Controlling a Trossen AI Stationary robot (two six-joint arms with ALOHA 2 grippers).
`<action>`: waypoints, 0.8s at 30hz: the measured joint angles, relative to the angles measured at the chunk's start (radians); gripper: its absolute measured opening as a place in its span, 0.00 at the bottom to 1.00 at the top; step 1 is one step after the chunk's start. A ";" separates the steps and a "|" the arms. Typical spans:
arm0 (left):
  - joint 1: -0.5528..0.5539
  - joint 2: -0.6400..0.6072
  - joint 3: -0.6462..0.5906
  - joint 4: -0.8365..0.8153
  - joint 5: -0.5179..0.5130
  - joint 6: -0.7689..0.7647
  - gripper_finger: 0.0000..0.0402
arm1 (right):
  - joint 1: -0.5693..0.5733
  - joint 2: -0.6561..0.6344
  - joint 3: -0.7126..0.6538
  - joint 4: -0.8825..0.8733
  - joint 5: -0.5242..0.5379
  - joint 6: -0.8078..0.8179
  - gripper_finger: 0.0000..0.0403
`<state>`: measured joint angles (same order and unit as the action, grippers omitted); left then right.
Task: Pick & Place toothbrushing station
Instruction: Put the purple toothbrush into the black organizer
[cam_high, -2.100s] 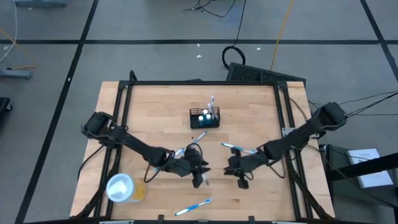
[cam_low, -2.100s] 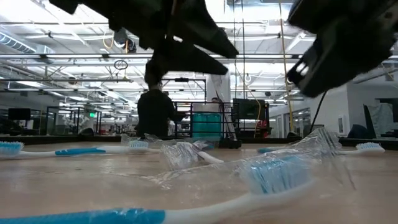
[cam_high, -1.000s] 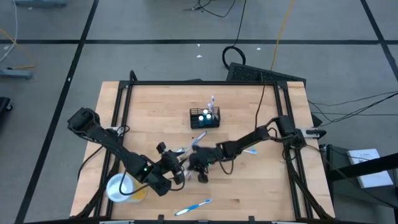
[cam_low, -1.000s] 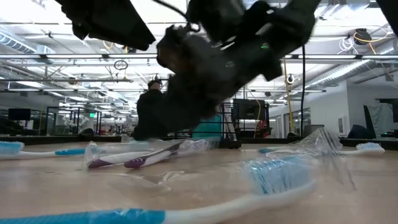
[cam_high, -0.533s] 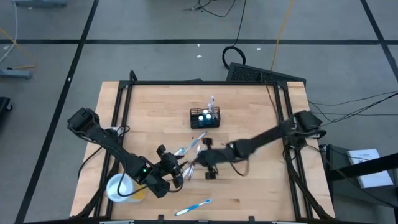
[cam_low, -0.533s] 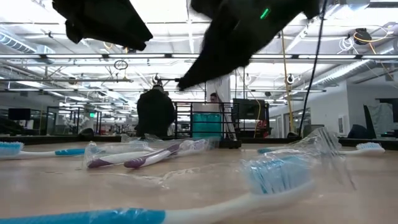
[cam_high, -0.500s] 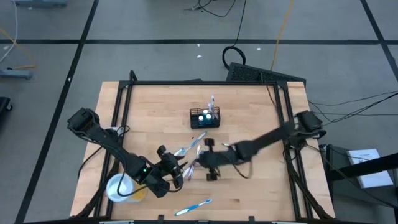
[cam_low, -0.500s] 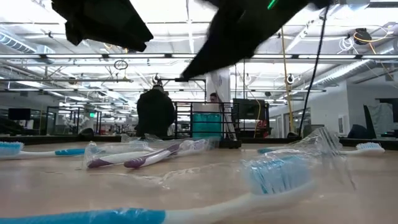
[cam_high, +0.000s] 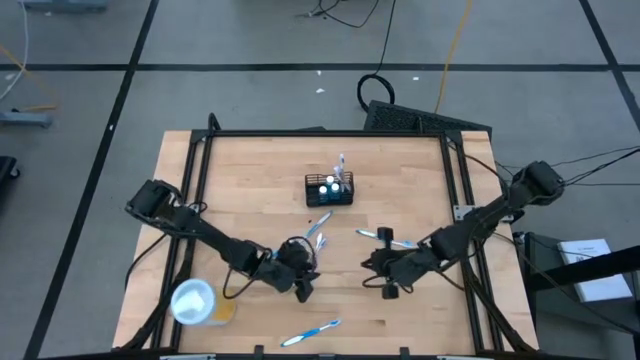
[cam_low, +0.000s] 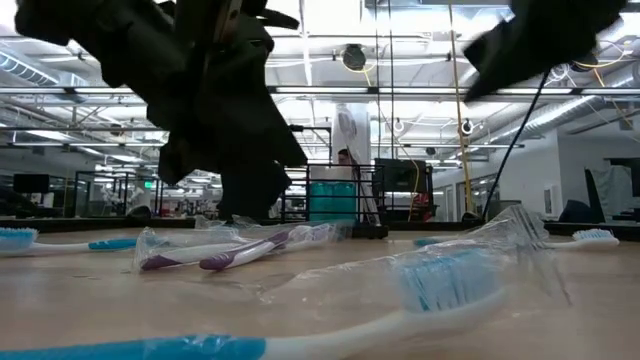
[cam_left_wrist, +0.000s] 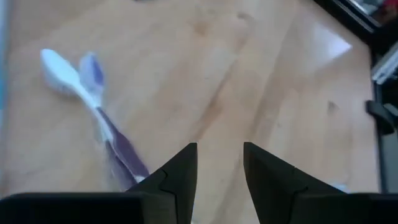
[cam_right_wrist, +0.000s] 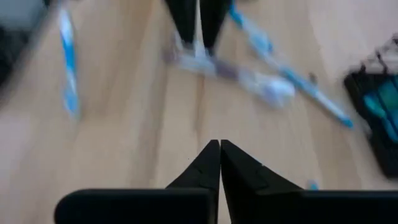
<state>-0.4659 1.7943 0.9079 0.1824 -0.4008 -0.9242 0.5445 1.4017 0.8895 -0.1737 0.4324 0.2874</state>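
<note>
Near the table's front middle, your left gripper (cam_high: 300, 281) hovers with fingers narrowly parted and empty beside the purple toothbrushes (cam_left_wrist: 102, 118), your right gripper (cam_high: 385, 272) waits pinched shut, and the black wire-mesh toothbrushing station (cam_high: 329, 190) stands behind, ready for them.

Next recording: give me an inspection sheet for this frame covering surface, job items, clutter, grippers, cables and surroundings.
Surface: wooden table in a black frame.
Job items: mesh holder upright at rear centre, brushes standing in it; loose toothbrushes lying flat, some wrapped.
Clutter: yellow cup at front left.
Grippers: left gripper front centre, jaws parted, empty; right gripper shut, empty, right of centre.
Cables: black cable and yellow cable on the floor behind.
Surroundings: person in the room behind.
</note>
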 joint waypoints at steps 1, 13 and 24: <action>0.004 0.000 0.004 -0.005 0.017 0.007 0.33 | 0.003 -0.005 -0.017 -0.016 -0.012 0.006 0.02; -0.039 -0.007 0.214 -0.512 0.142 -0.179 0.33 | 0.015 -0.005 -0.089 -0.046 -0.043 0.023 0.21; -0.036 0.087 0.227 -0.457 0.237 -0.305 0.33 | 0.020 -0.021 -0.090 -0.063 -0.043 0.012 0.31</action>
<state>-0.5016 1.8814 1.1351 -0.2743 -0.1639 -1.2293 0.5648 1.3807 0.7998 -0.2368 0.3895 0.2996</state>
